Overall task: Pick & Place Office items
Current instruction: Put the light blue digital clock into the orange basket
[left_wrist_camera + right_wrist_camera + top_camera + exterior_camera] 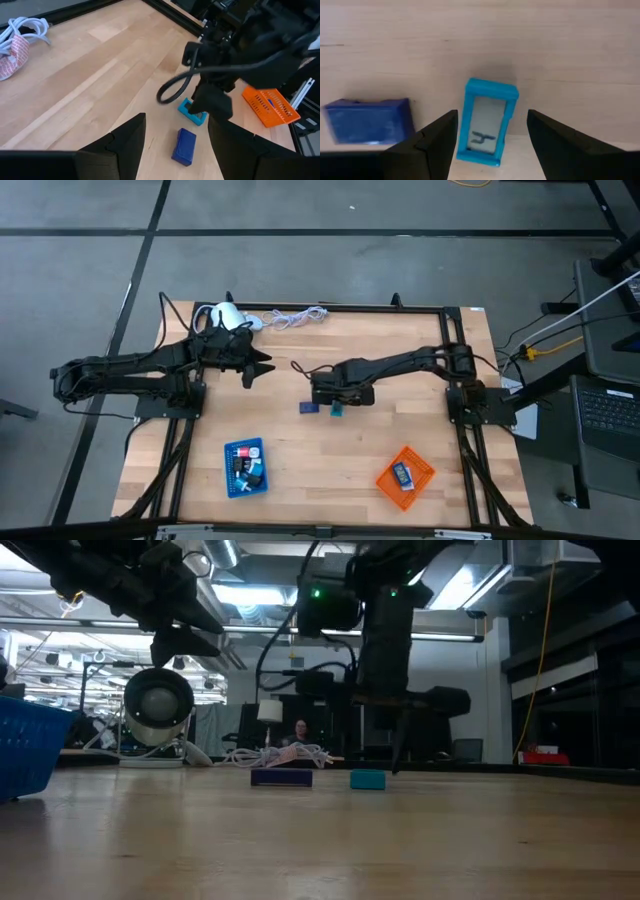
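the right hand (490,142) hangs just above the middle of the desk (400,370), fingers spread and empty, with the teal item (487,122) lying flat between them — lined up, by my reading, so the fingers can drop on either side of it and close. the navy item (367,120) lies just to the left of the teal one, apart from it and outside the fingers, so it looks like a later pick.

the left hand (262,367) waits over the far left of the desk, near the white lamp-like device (225,315) and its coiled cord (295,317), fingers spread and holding nothing.

2 mesh trays sit at the near edge. the blue tray (245,468), near left, holds several small pieces — white, black and dark ones show, though i cannot count them surely. the orange tray (405,476), near right, holds 1 bluish piece as far as i can tell.
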You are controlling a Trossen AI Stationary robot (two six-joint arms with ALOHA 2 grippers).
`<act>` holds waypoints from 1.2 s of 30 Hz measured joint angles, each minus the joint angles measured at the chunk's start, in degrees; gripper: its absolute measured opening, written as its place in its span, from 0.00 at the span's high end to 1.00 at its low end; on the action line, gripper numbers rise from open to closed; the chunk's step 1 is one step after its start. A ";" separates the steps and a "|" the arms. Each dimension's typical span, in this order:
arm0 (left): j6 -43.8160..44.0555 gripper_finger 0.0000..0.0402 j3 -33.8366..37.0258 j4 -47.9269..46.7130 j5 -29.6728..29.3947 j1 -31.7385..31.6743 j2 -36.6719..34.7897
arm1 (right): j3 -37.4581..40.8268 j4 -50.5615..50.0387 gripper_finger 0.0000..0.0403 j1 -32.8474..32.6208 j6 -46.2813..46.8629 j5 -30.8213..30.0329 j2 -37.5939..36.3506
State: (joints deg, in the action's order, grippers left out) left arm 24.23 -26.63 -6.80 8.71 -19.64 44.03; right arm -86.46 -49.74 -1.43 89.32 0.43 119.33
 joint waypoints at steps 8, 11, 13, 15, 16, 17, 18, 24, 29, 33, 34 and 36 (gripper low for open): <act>0.00 0.48 0.00 -0.78 -0.07 0.00 0.00 | -0.20 0.96 0.40 -0.13 -1.71 2.14 3.29; -0.01 0.48 0.00 -0.88 -0.07 0.00 0.00 | -0.20 0.92 0.43 -0.15 -2.07 1.94 3.40; -0.01 0.48 0.00 -1.14 -0.07 0.00 -0.01 | -0.16 0.80 0.47 -0.16 -2.40 1.91 3.43; 0.00 0.48 0.00 -1.36 -0.07 0.00 0.00 | -0.11 0.59 0.54 -0.15 -2.81 1.92 3.45; -0.02 0.48 0.00 -1.34 -0.09 0.00 -0.02 | -0.11 0.98 0.58 -0.16 -2.88 1.92 3.45; -0.02 0.48 0.00 -1.36 -0.15 0.00 0.00 | -0.17 1.59 0.63 -0.17 -3.03 1.91 3.45; -0.02 0.48 0.00 -1.38 -0.20 0.00 0.00 | -0.20 2.14 0.67 -0.15 -3.32 1.92 3.45; -0.02 0.48 0.00 -1.37 -0.27 0.00 0.00 | -0.07 4.61 0.68 0.09 -4.98 3.06 3.17; -0.02 0.48 0.00 -1.34 -0.77 0.02 -0.02 | 0.28 10.42 0.68 0.81 -6.68 3.18 1.37; -0.02 0.48 0.00 -1.34 -1.16 0.02 0.00 | 0.11 14.01 0.68 2.08 -8.72 0.66 -3.47; 0.00 0.48 0.00 -1.34 -1.16 0.02 0.00 | 0.11 14.20 0.68 2.41 -9.29 -0.06 -4.74; 0.00 0.48 0.00 -1.35 -1.16 0.01 0.00 | 0.15 13.80 0.68 2.95 -11.11 -1.05 -7.51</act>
State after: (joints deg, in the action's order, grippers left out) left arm 24.23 -26.63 -8.15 7.55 -19.63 44.03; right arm -86.30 -35.94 1.51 78.21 -0.62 111.82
